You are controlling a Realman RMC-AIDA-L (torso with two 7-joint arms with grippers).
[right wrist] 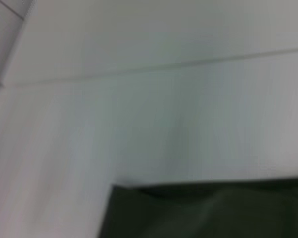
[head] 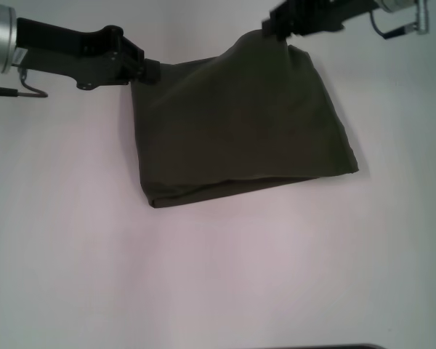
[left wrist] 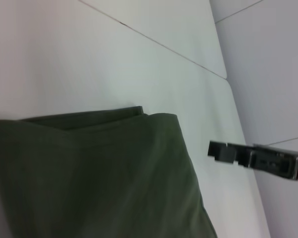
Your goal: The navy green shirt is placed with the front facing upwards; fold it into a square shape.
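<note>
You see the navy green shirt (head: 240,131) folded on the white table (head: 203,276). Left gripper (head: 147,73) pinches the shirt's far left corner; right gripper (head: 276,33) reaches for its far right corner, part open.

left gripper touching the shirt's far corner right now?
Touching. In the head view the left gripper meets the navy green shirt at its far left corner, with the cloth drawn up to its tip and no gap.
</note>
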